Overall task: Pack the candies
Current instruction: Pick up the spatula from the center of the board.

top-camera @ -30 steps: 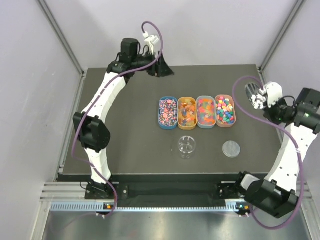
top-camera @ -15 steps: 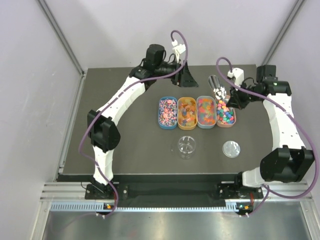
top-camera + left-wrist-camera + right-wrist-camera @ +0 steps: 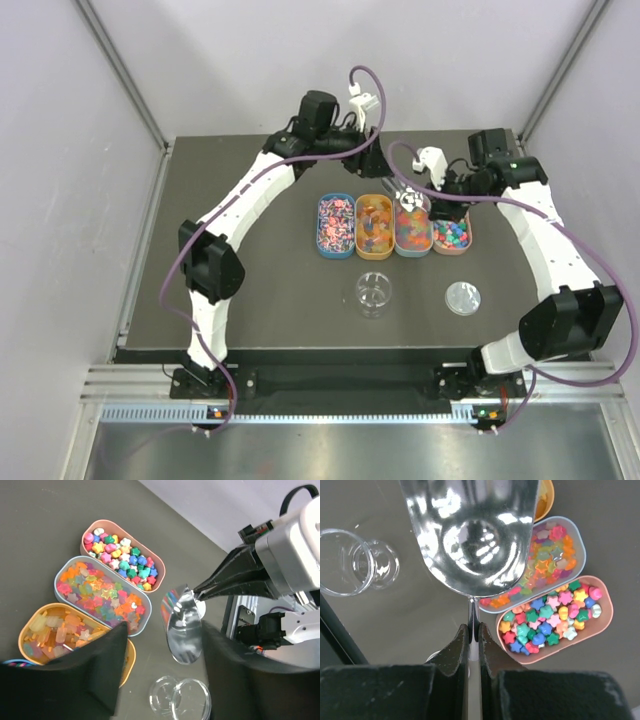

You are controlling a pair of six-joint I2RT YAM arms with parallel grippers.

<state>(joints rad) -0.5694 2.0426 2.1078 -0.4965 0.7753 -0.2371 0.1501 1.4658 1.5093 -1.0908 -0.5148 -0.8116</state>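
Note:
The candies fill a row of oval trays: sprinkle bits in the blue tray [image 3: 335, 225], gummies in the orange tray [image 3: 374, 224], star pieces in the grey tray [image 3: 412, 228], bright pieces in the pink tray [image 3: 452, 234]. My right gripper [image 3: 430, 194] [image 3: 474, 632] is shut on the handle of the metal scoop [image 3: 475, 535] [image 3: 182, 625]. The empty scoop bowl hangs over the grey tray [image 3: 547, 562]. My left gripper [image 3: 382, 168] [image 3: 165, 680] is open just behind the trays, holding nothing. In the left wrist view the scoop shows between its fingers [image 3: 85, 675].
A clear round jar [image 3: 374, 293] [image 3: 182, 697] [image 3: 345, 562] stands empty in front of the trays. Its clear lid [image 3: 462, 297] lies flat to the right. Both arms crowd the space behind and above the tray row.
My right arm has swung left from the table's right side, carrying the scoop over the trays. My left arm has moved right towards the trays and its jaws have narrowed somewhat.

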